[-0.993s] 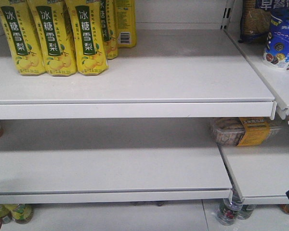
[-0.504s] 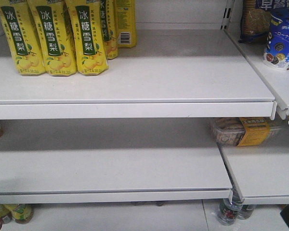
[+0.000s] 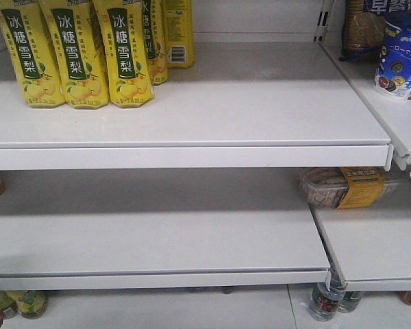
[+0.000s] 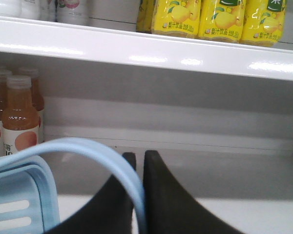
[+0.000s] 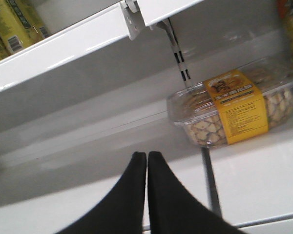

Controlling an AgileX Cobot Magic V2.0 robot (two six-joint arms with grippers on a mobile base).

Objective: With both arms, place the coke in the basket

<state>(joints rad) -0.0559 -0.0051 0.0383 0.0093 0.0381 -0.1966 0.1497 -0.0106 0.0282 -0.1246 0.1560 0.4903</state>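
Gone from the front view's lower right corner is my dark pincer tip. Left pincer [image 4: 138,161] clamped on the basket [image 4: 19,204] handle [image 4: 95,153]; right pincer [image 5: 147,157] together, empty. Coke nowhere visible; basket's inside hidden.

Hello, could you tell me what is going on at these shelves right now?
The left gripper is shut on the handle of the light blue basket, holding it in front of a white shelf of yellow drink packs. The right gripper is shut and empty, pointing toward a clear snack box with a yellow label. No coke can shows in any view, so nothing appears picked yet.
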